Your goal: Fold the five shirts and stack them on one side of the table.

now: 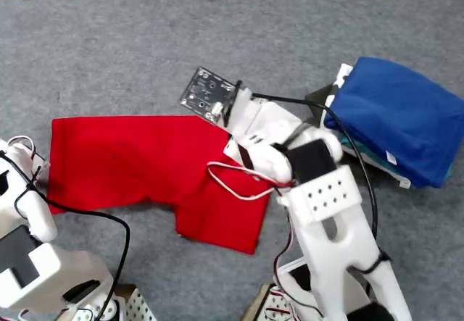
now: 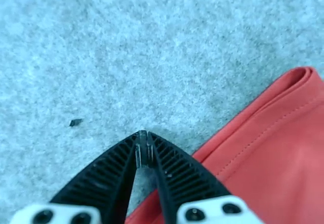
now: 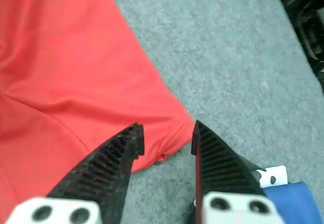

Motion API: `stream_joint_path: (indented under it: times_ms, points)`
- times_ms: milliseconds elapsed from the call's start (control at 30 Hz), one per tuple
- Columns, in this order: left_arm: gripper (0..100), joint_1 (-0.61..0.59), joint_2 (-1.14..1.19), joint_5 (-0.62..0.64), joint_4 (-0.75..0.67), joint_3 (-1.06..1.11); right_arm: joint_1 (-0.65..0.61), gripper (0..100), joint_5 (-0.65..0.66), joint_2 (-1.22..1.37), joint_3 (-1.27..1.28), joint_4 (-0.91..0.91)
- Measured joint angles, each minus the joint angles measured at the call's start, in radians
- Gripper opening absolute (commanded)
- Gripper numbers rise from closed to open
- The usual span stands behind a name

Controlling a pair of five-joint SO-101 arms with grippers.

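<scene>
A red shirt (image 1: 145, 161) lies spread flat on the grey table, with one part hanging toward the front edge. My right gripper (image 3: 167, 133) is part open high above the shirt's (image 3: 66, 82) hemmed corner, one finger over the cloth and one over bare table. My left gripper (image 2: 143, 145) is shut and empty, low over the table beside the shirt's folded edge (image 2: 273, 158). A stack of folded shirts with a blue one (image 1: 395, 118) on top sits at the right side. A corner of that stack (image 3: 293, 204) lies close to the right gripper.
The right arm (image 1: 319, 190) crosses the table from the front and covers the red shirt's right end. The left arm (image 1: 32, 212) stands at the front left corner. A small dark speck (image 2: 75, 122) lies on the table. Grey table (image 1: 109, 53) stretches behind the shirt.
</scene>
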Motion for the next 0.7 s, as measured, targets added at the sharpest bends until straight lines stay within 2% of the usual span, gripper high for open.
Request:
stream_joint_path:
  times_ms: [400, 700]
  points:
    - [2, 0.012, -0.137, 0.000, 0.000, -0.103, 0.003, 17.1, 0.000, -0.215, 0.192, -0.184]
    - [2, 0.012, -0.239, 0.000, 0.000, -0.112, 0.003, 17.1, 0.000, -0.269, 0.261, -0.265]
